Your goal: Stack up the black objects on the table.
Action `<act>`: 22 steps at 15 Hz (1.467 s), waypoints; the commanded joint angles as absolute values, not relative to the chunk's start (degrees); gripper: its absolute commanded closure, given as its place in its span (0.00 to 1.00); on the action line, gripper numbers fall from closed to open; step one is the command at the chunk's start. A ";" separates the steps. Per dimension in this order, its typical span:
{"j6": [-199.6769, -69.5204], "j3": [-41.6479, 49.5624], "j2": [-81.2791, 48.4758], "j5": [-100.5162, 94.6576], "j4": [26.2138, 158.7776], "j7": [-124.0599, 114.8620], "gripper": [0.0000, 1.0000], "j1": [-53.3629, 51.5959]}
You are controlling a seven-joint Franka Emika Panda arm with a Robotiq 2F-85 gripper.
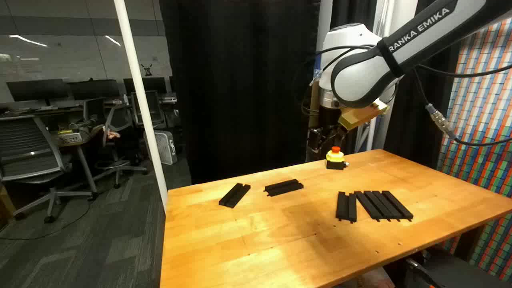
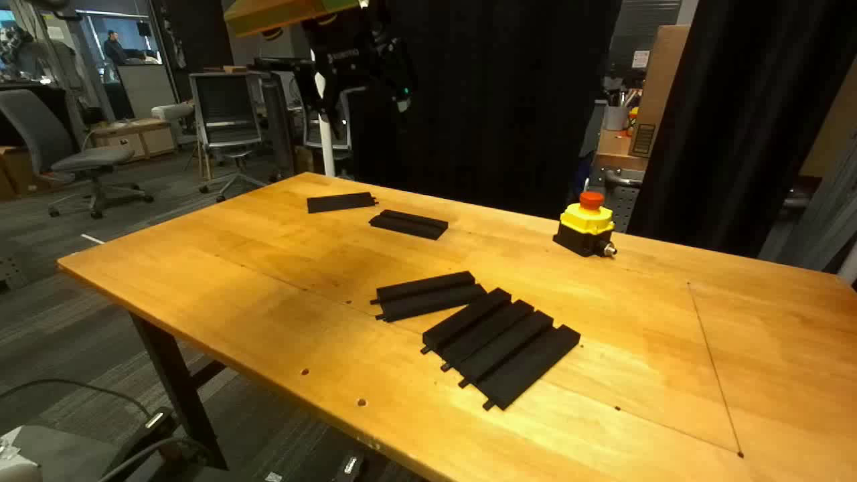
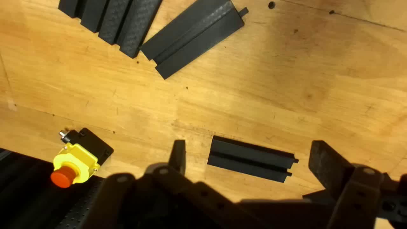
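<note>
Flat black objects lie on the wooden table (image 1: 240, 256), none on top of another. A row of several ridged black bars (image 2: 502, 345) sits close beside a black pair (image 2: 428, 296). Farther off are a black piece (image 2: 410, 224) and, past it, a black piece (image 2: 341, 202). My gripper (image 2: 366, 110) hangs above the tabletop, fingers wide apart. In the wrist view, one black piece (image 3: 249, 159) appears between the open gripper's (image 3: 248, 149) fingertips but well below them, untouched. Part of a black piece (image 3: 313, 195) shows under the right finger, the rest hidden.
A yellow button box with a red top (image 2: 586, 224) stands near a table edge, close to the arm in an exterior view (image 1: 335, 158). A black curtain (image 1: 248, 88) hangs behind the table. Office chairs (image 1: 32, 148) and a white pole (image 1: 142, 92) stand beyond.
</note>
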State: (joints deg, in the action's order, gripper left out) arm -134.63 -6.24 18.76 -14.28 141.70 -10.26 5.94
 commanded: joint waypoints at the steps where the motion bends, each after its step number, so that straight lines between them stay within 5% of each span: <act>1: -134.47 -5.27 18.87 -14.69 141.19 -10.53 0.00 4.94; 22: -134.24 -2.53 18.77 0.32 147.19 -18.46 0.00 4.38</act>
State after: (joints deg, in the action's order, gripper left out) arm -133.24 -3.22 18.97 -1.21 146.85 -15.55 4.22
